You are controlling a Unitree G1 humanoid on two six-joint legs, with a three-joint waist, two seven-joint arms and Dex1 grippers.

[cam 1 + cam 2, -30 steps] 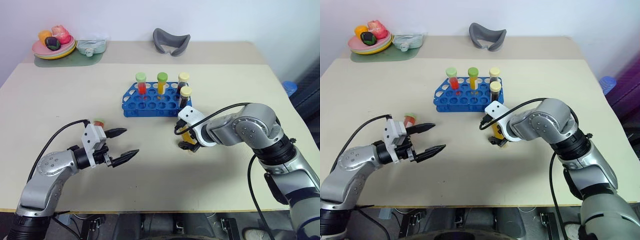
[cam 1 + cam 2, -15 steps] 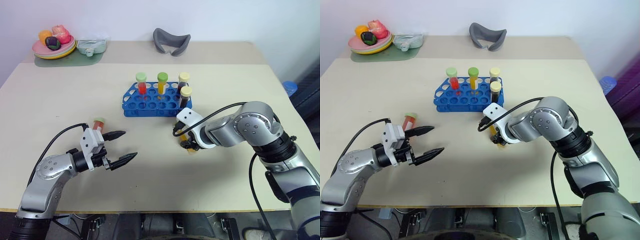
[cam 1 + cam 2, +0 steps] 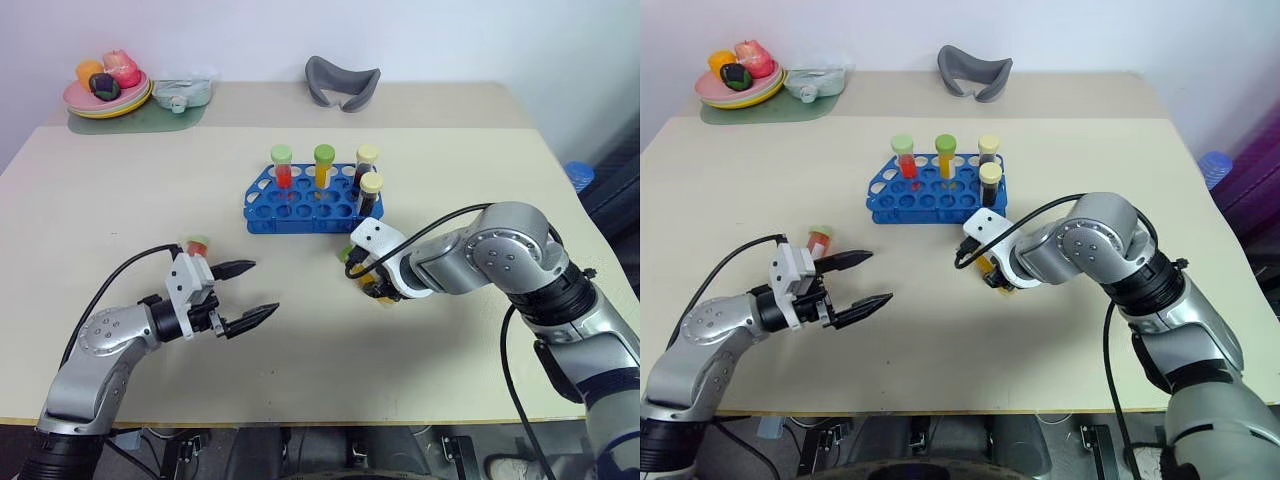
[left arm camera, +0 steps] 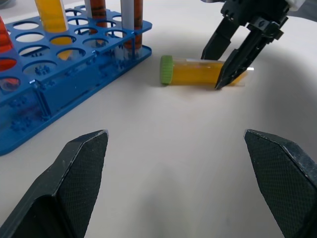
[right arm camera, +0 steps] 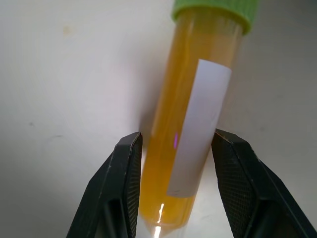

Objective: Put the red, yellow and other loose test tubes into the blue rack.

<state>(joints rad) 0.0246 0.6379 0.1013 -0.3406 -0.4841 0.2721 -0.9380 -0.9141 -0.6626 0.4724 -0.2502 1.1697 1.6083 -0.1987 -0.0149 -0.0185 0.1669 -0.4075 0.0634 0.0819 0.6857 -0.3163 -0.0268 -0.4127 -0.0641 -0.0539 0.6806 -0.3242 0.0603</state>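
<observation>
A yellow test tube (image 4: 195, 71) with a green cap and white label lies on the table just in front of the blue rack (image 3: 300, 208). My right gripper (image 3: 371, 286) points down over it, its fingers closing on either side but not yet pressed against both sides near the bottom end (image 5: 190, 129). The rack holds several upright tubes with red, yellow and dark liquid. A red tube (image 3: 197, 245) with a green cap sits right behind my left gripper (image 3: 263, 289), which hovers open and holds nothing, to the left of the yellow tube.
At the table's far left a plate of fruit (image 3: 108, 95) and a clear container (image 3: 183, 93) rest on a green mat. A grey curved object (image 3: 343, 82) lies at the back centre. The front edge runs just below both arms.
My right gripper's fingers have closed in from wide open around the yellow tube. The left gripper has kept still and open.
</observation>
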